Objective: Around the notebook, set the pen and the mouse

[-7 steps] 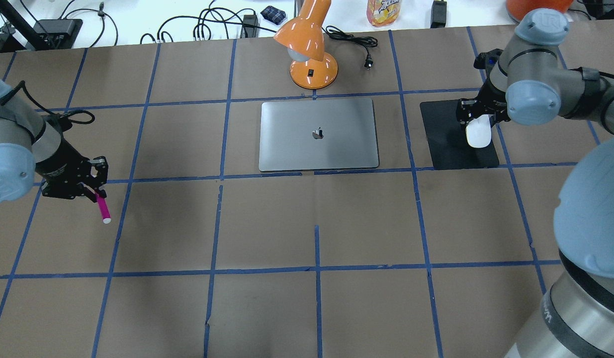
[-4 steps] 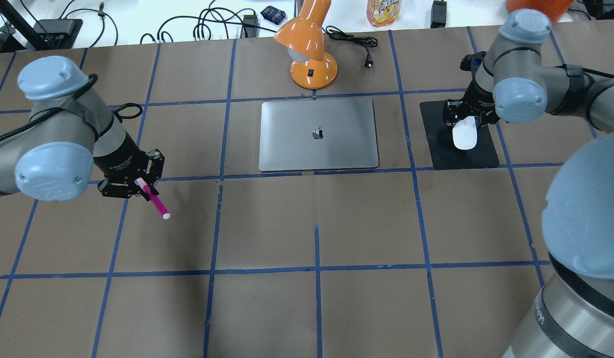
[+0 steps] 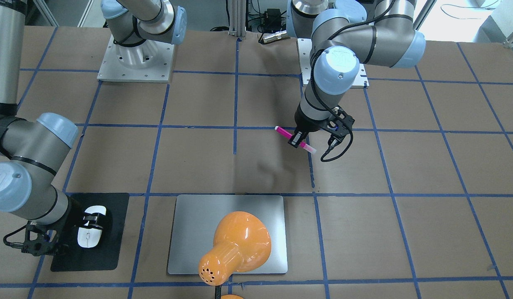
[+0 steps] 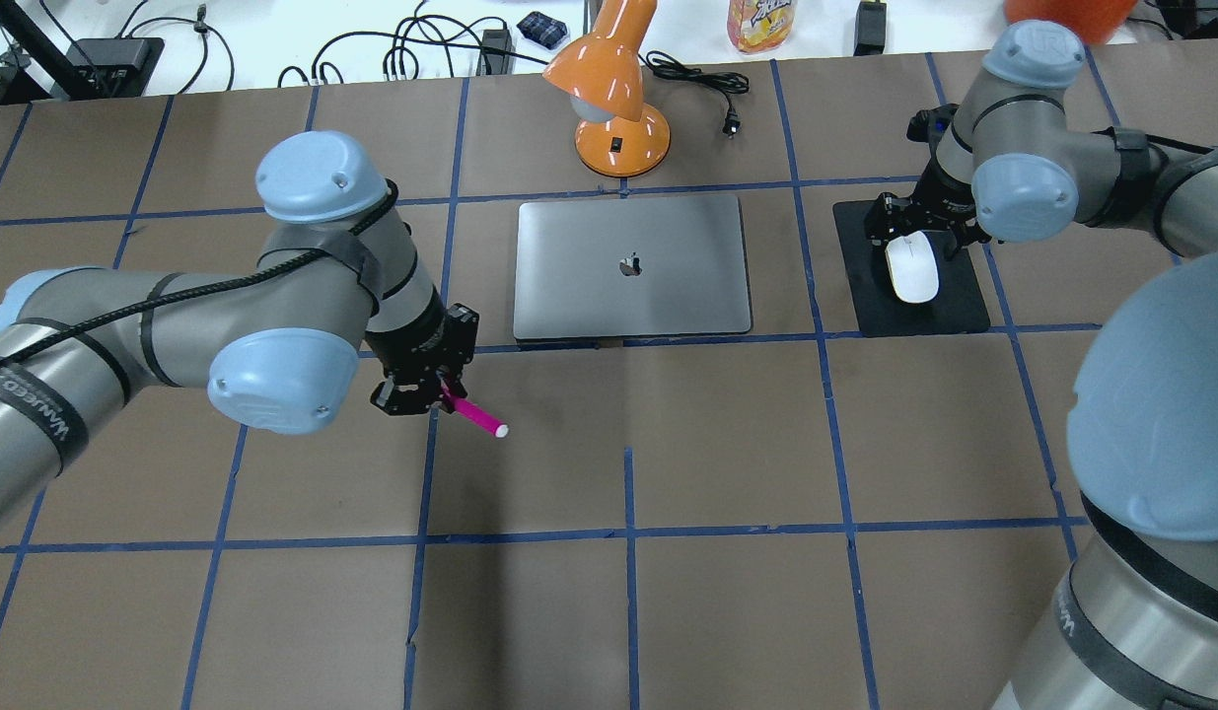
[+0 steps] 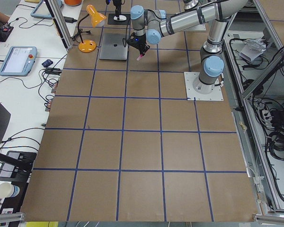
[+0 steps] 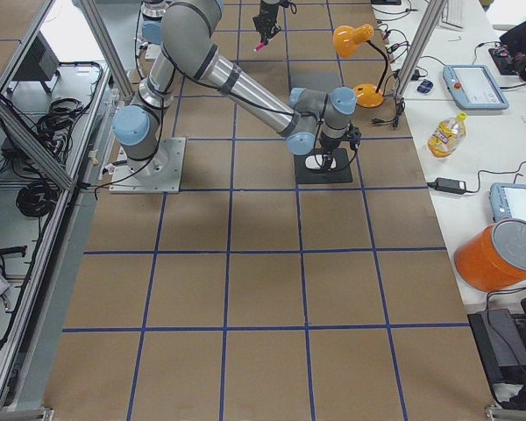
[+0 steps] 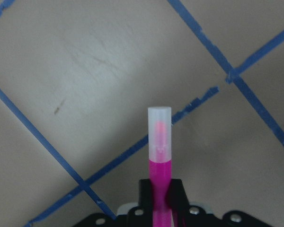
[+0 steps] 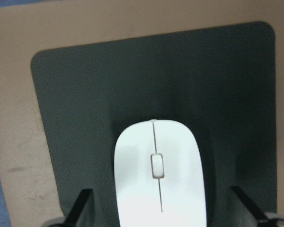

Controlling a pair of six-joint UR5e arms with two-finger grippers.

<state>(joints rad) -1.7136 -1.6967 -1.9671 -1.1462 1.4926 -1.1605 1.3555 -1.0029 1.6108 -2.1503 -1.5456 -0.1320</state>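
Pen (image 4: 478,419): slim glossy magenta stick with a frosted cap, clamped in left gripper (image 4: 445,392). Mouse (image 4: 911,268): smooth white oval on matte black mat (image 4: 954,306), right gripper (image 4: 914,237) spread wide around it.

Bears a dark apple logo (image 4: 629,264) at the centre of the notebook (image 4: 579,296), mid overhead view. Reads "WANEED", then cuts off, in white on a black strap (image 4: 29,416) round the left arm (image 4: 175,316), lower left. Carries a faint "UR" mark on the right arm's blue joint cap (image 4: 1038,41), upper right. Too blurred to read on the bottle label (image 4: 761,20), top edge.
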